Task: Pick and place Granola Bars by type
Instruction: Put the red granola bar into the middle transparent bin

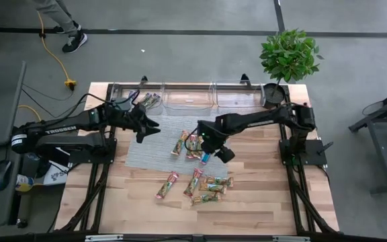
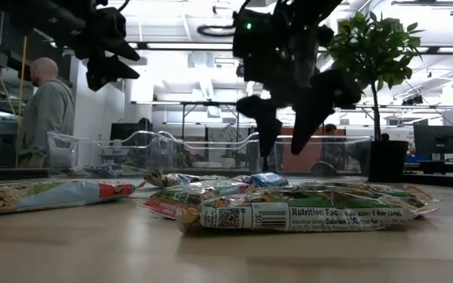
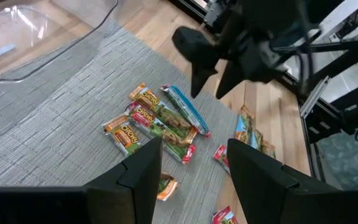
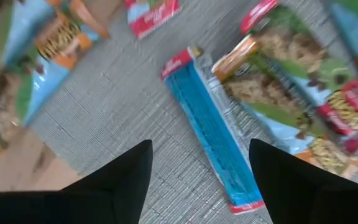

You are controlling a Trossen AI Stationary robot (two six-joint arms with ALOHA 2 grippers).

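The right gripper (image 4: 197,186) hovered with fingers spread wide astride the blue bar (image 4: 213,134) to take it across its width, while the left gripper (image 1: 150,128) waited, fingers apart and empty.

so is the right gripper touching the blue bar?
Apart. The low view shows the right gripper open, hanging clear above the blue bar, room background visible between them.

Bright overhead light, seemingly motion-blurred close-ups.
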